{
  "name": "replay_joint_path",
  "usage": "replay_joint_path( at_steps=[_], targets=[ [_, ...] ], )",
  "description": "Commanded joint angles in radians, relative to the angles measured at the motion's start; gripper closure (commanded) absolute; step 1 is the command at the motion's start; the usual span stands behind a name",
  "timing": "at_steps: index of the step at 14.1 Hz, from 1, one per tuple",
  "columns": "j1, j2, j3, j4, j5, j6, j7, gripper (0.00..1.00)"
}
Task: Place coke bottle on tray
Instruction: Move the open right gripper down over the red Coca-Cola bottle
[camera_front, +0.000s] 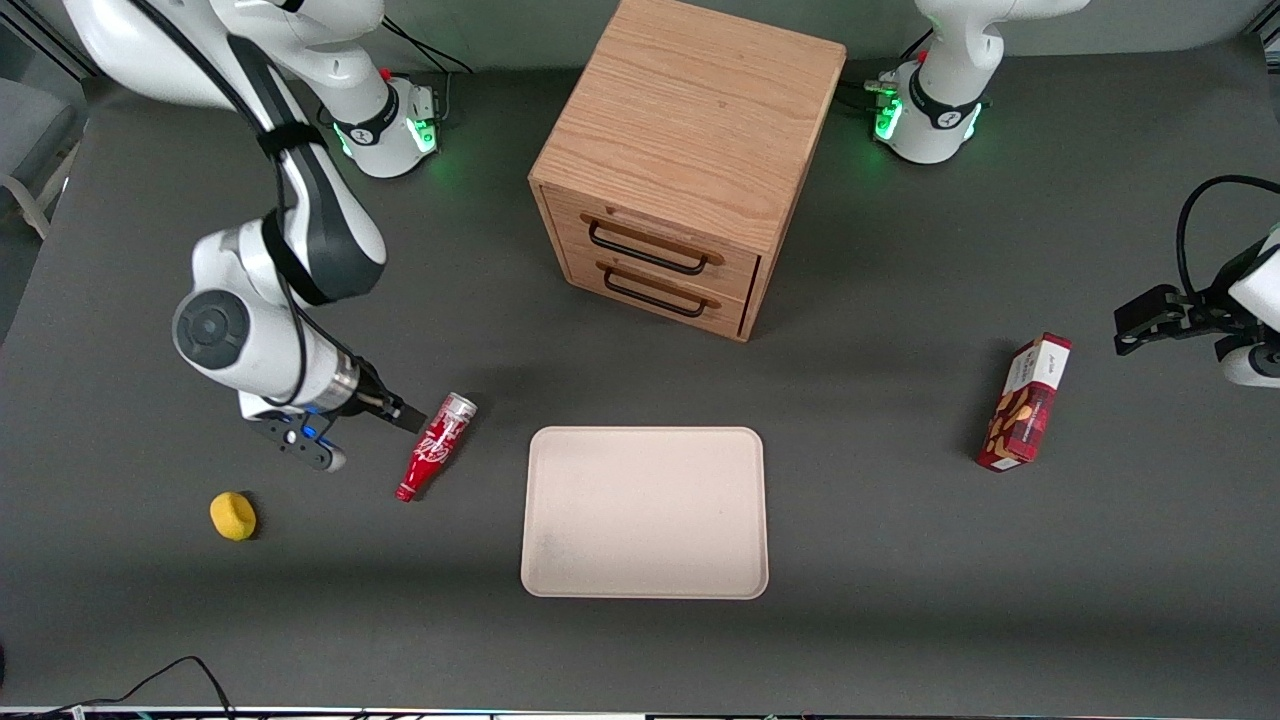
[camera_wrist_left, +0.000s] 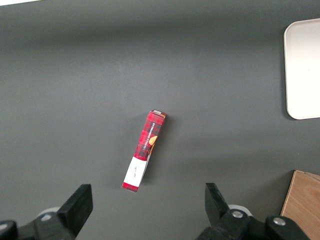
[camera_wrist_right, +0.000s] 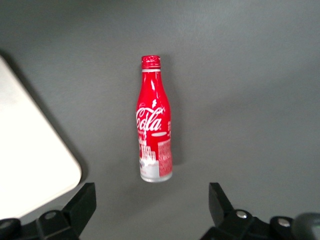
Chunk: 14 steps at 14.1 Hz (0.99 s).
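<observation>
One coke bottle (camera_front: 434, 447) is lying on its side on the dark table (camera_front: 900, 560), cap end nearer the front camera, silver base toward the gripper (camera_front: 408, 415) — fingers spread wide, holding nothing, well above the table. One beige tray (camera_front: 646, 512) is sitting beside the bottle, not touching. Also resting on the table: one yellow sponge (camera_front: 233, 516), one two-drawer wooden cabinet (camera_front: 685, 165), one red snack box (camera_front: 1025, 404) — toward the parked arm's end.

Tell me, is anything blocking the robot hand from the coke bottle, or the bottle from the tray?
Nothing visible is. The gripper, fingers open, is well above and to one side of the coke bottle, which lies on its side on the table. Only bare table separates the bottle from the tray. The yellow ball lies off toward the working arm's end.
</observation>
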<state>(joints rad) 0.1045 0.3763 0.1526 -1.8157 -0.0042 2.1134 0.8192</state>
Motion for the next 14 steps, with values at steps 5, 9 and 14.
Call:
replay_joint_path(
  at_steps=[5,9,14],
  targets=[
    [0.007,0.121,0.004,0.019,-0.114,0.129,0.184,0.00],
    [0.009,0.173,0.015,0.021,-0.140,0.171,0.221,0.00],
    [0.021,0.228,0.015,0.023,-0.198,0.204,0.259,0.00]
  ],
)
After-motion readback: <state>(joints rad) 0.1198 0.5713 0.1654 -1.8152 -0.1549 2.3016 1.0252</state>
